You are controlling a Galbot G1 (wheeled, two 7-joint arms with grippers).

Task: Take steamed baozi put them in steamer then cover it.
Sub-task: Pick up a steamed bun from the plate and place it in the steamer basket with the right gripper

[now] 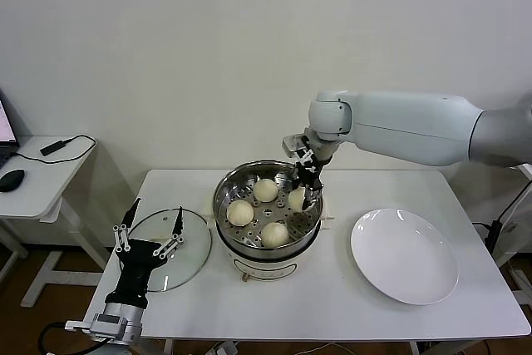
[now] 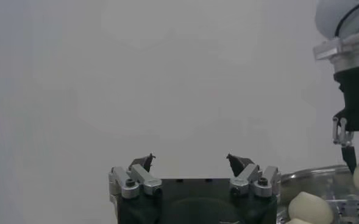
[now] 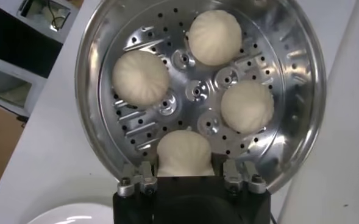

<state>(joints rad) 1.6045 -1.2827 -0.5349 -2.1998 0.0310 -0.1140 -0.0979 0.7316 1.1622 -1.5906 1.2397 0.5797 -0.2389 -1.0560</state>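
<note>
Left hand (image 1: 150,237) sits nearest, high above the 7 o'clock edge of the tabletop (image 1: 332,297), fingers spread wide, holding nothing, poised over the lid (image 1: 170,248). The lid lies flat at 9 o'clock of the steamer (image 1: 266,214), touching or just short of its base; I cannot tell which. Its handle is hidden behind the hand, so which way its long axis runs cannot be read.

Right hand (image 1: 304,197) reaches down into the steamer at its 2 o'clock side, pinching the fourth bun (image 3: 185,155). Three other buns (image 3: 141,78) sit on the perforated tray, pleats up, apart from one another. Plate (image 1: 405,255) at 3 o'clock holds nothing.

Step in hand, as I judge it: setting down the last bun. Next move calls for the right hand to let go and lift straight out without dragging the bun; then the left hand must take the lid by its handle, keep it level, and seat it on the steamer's rim.
</note>
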